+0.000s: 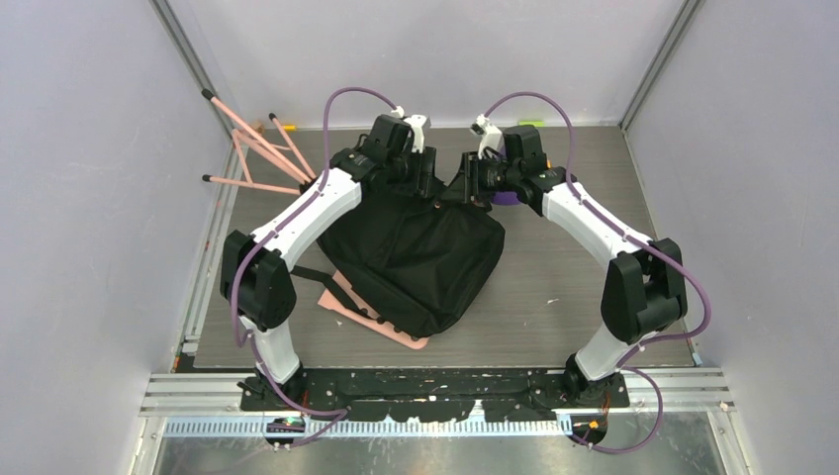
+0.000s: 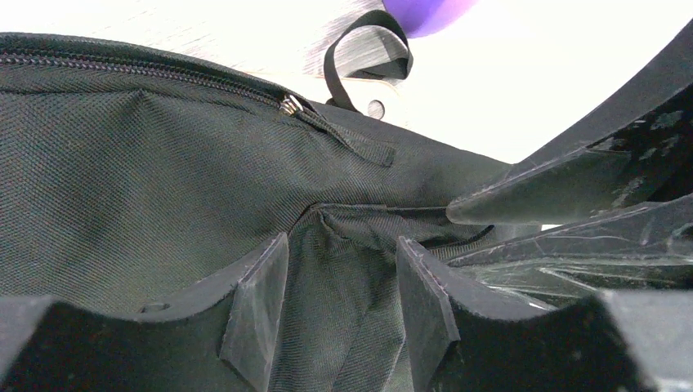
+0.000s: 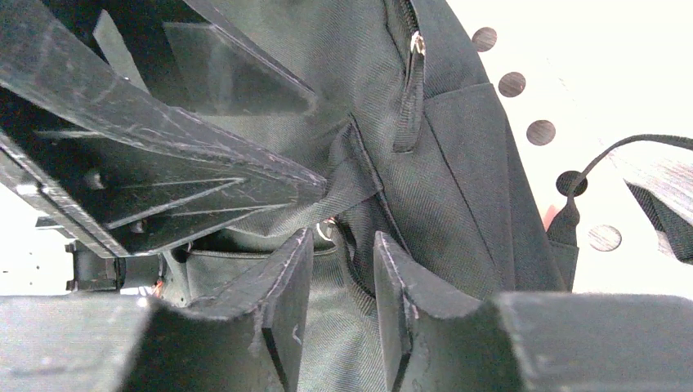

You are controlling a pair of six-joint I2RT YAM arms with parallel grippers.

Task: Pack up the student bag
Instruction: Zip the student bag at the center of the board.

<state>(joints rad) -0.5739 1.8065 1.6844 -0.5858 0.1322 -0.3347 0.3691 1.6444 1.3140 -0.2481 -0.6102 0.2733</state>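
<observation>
The student bag (image 1: pixel 416 257), a black fabric backpack, lies in the middle of the table with its top pulled up to a peak between my two grippers. My left gripper (image 1: pixel 432 190) meets that top edge from the left. In the left wrist view its jaws (image 2: pixel 343 253) hold a bunched fold of the bag (image 2: pixel 163 180), below a zipper pull (image 2: pixel 292 104). My right gripper (image 1: pixel 477 183) comes in from the right. Its jaws (image 3: pixel 343 245) stand apart with loose fabric of the bag (image 3: pixel 458 163) between the pads. The two grippers nearly touch at the tips.
A pink perforated board (image 1: pixel 396 332) lies under the bag's near corner. A purple object (image 1: pixel 507 198) sits on the table behind the right gripper. A pink rod stand (image 1: pixel 262 148) leans at the back left. Walls close in on three sides.
</observation>
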